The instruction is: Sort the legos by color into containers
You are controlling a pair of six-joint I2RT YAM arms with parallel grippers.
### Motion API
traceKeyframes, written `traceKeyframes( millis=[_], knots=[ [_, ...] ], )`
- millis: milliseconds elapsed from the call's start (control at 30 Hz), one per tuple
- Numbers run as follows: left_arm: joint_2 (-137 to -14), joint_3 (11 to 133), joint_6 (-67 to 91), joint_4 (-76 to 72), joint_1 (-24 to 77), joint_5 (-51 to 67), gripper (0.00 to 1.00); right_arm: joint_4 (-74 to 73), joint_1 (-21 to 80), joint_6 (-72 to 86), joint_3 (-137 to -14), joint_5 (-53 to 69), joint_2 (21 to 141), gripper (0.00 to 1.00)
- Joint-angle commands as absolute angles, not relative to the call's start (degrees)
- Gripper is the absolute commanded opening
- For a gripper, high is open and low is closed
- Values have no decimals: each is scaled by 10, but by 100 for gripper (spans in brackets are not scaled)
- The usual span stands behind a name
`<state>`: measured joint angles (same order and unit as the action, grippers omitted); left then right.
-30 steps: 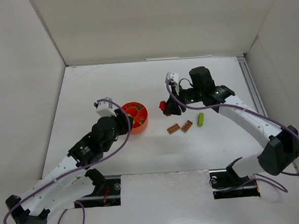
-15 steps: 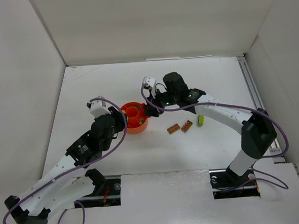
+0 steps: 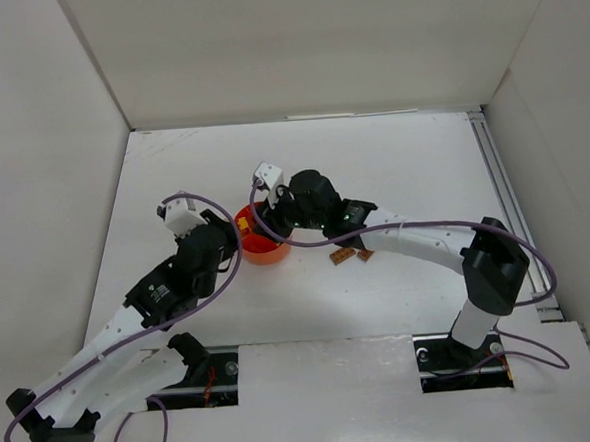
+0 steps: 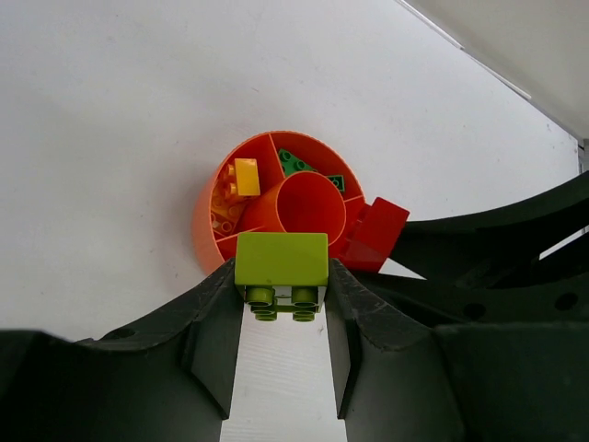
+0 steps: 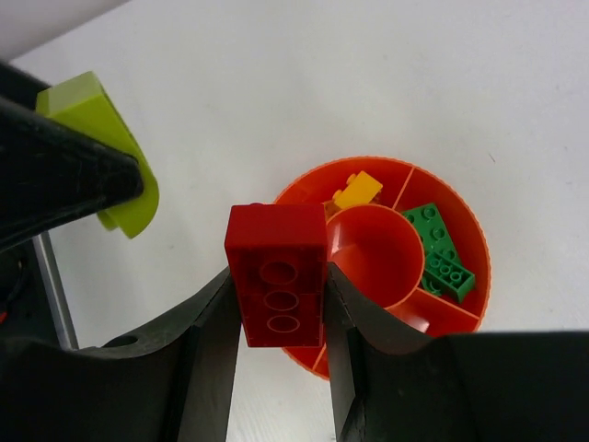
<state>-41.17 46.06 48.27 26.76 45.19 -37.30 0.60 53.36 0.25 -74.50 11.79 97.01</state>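
My left gripper (image 4: 282,281) is shut on a lime-yellow brick (image 4: 282,259) and holds it at the left edge of the red-orange bowl (image 4: 204,221). My right gripper (image 5: 279,290) is shut on a red brick (image 5: 276,262) and holds it over the bowl. The bowl has a raised centre and compartments holding green bricks (image 5: 440,253) and a yellow brick (image 5: 359,191). In the top view both grippers meet at the bowl (image 3: 262,251): the left (image 3: 232,235) from the left, the right (image 3: 262,219) from the right.
Two brown bricks (image 3: 342,255) lie on the table right of the bowl, partly under my right arm. White walls enclose the table on the left, back and right. A rail runs along the right edge (image 3: 504,198).
My right arm has swung left with the red brick from the table's middle to over the bowl. My left gripper has drawn back slightly to the left with the lime brick.
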Motion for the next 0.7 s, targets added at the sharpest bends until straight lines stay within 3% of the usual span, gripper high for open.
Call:
traceKeyframes(
  millis=[0,667],
  knots=[
    [-401,491,490,275,449,-396,0,91,539,57,-733,23,981,0],
    [-380,491,485,280,449,-411,0,91,561,68,-745,-13,1011,0]
  ],
)
